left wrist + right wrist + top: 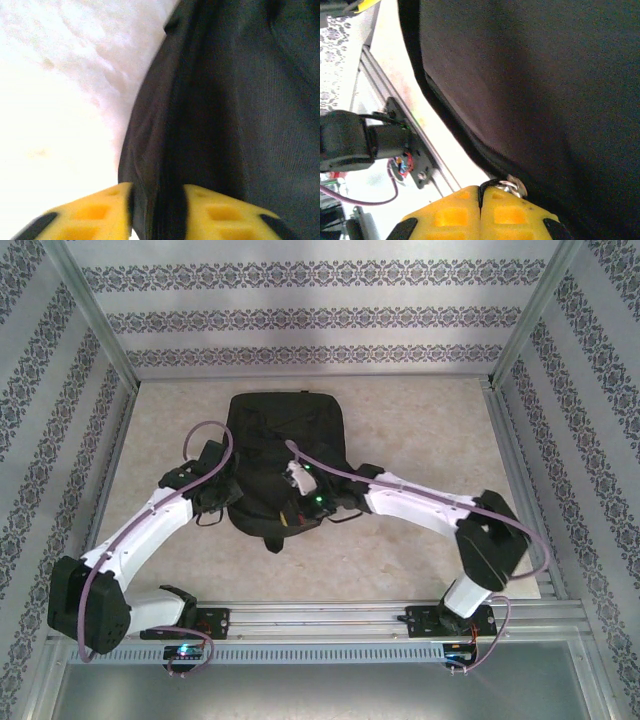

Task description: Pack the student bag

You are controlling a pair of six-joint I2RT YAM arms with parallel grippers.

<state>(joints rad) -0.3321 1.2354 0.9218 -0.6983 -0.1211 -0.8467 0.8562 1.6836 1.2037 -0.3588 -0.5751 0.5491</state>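
- Closest to the lens, the right hand (pixel 480 192) is clenched, its yellow fingers (pixel 450 217) pressed flat together. A small metal ring (pixel 514 186) of a zip sits right at their tips against the bag's seam; whether it is pinched I cannot tell.
- Left hand (pixel 157 202) is released. Its pads (pixel 220 217) stand apart astride the bag's left side, with a fold of black cloth lying in the gap.
- Student bag (pixel 285 435) lies flat on the surface (pixel 430 430), roughly midway between the left and right edges and somewhat nearer the far edge than the near one.
- Edges: an aluminium rail (pixel 320 615) runs along the near edge, with both arm bases bolted to it. Metal posts (pixel 95 315) rise at the far corners, and patterned walls (pixel 320 315) close the far, left and right sides.
- Open room: the widest bare stretch lies between the bag and the right edge, and a bare strip runs along the far edge.
- The left arm (pixel 150 525) takes up part of the gap between the bag and the left edge. The right arm (pixel 430 505) arches in from the near right corner, its elbow close to the right edge.
- Look of the bag: black, soft and matte, with a fine woven rib visible in the left wrist view and a raised seam down its side. The far end has rounded corners. It narrows toward the near end, where a small loop (pixel 272 542) trails onto the surface.
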